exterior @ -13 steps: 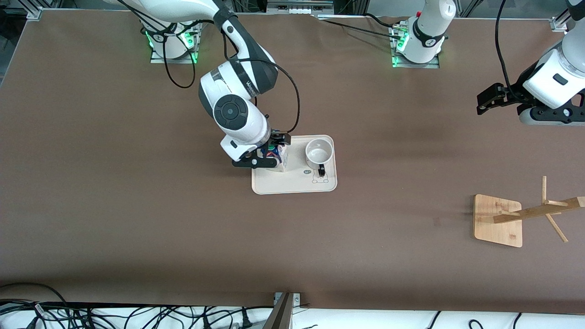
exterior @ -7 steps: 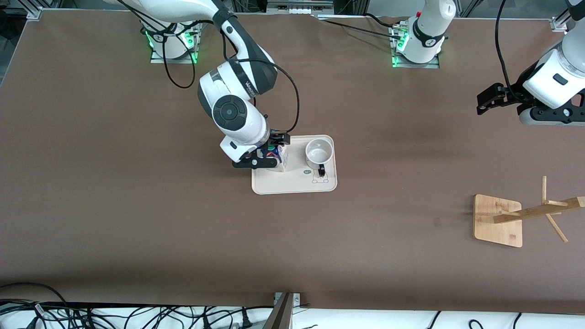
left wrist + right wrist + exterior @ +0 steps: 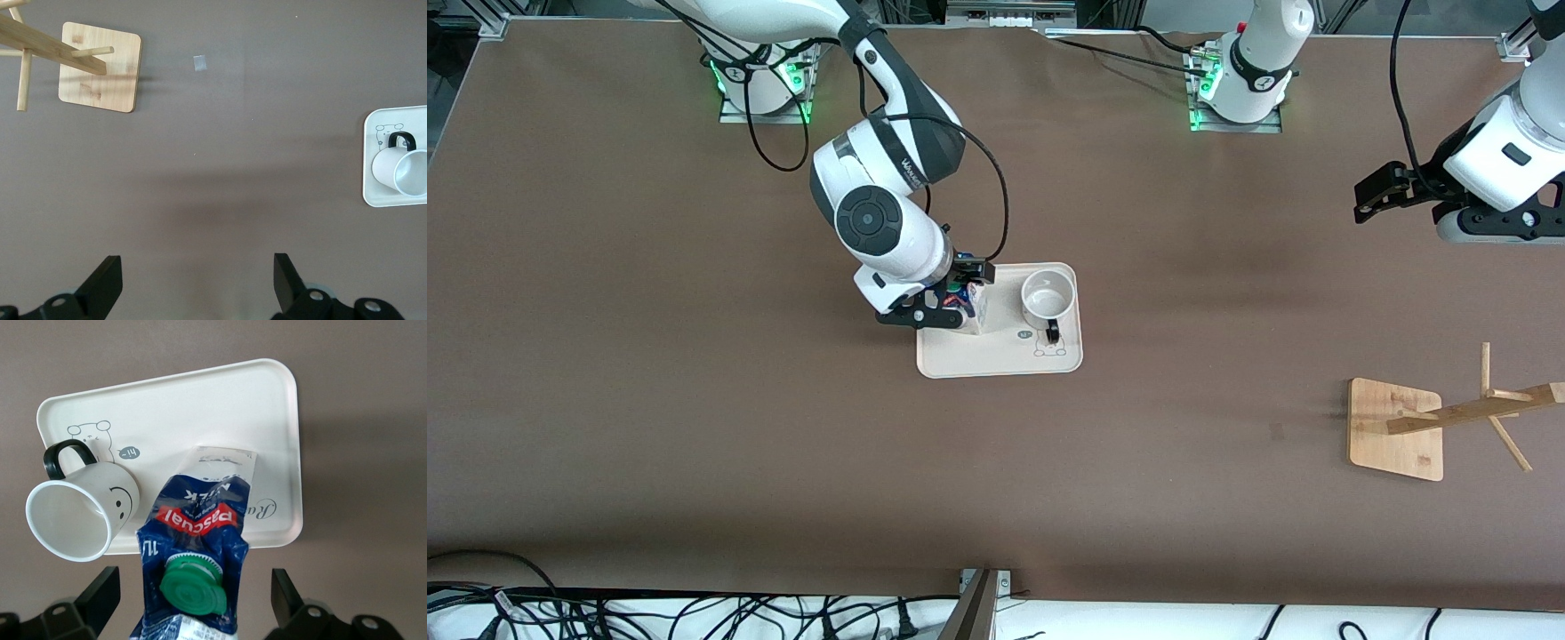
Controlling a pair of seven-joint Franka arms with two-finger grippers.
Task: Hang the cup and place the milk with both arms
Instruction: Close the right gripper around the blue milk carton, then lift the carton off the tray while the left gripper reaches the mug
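The milk [image 3: 971, 308] is a blue and white carton with a green cap. It stands on a cream tray [image 3: 996, 357], beside the cup [image 3: 1047, 298]. My right gripper [image 3: 950, 306] is open and straddles the carton's top. In the right wrist view the gripper [image 3: 193, 597] has its fingers [image 3: 100, 593] clear of the milk [image 3: 193, 540] on both sides. The white smiley cup [image 3: 83, 510] stands upright on the tray [image 3: 200, 407] with its black handle toward the front camera. My left gripper [image 3: 1378, 196] waits open and empty over bare table at the left arm's end; its own view shows it [image 3: 197, 283] too.
A wooden cup rack [image 3: 1394, 428] with pegs stands at the left arm's end, nearer the front camera than the left gripper. It also shows in the left wrist view [image 3: 100, 67], along with the cup [image 3: 400, 175] and the tray [image 3: 373, 193]. Brown table lies between tray and rack.
My right arm has barely moved. The milk, the cup and the left arm have not moved.
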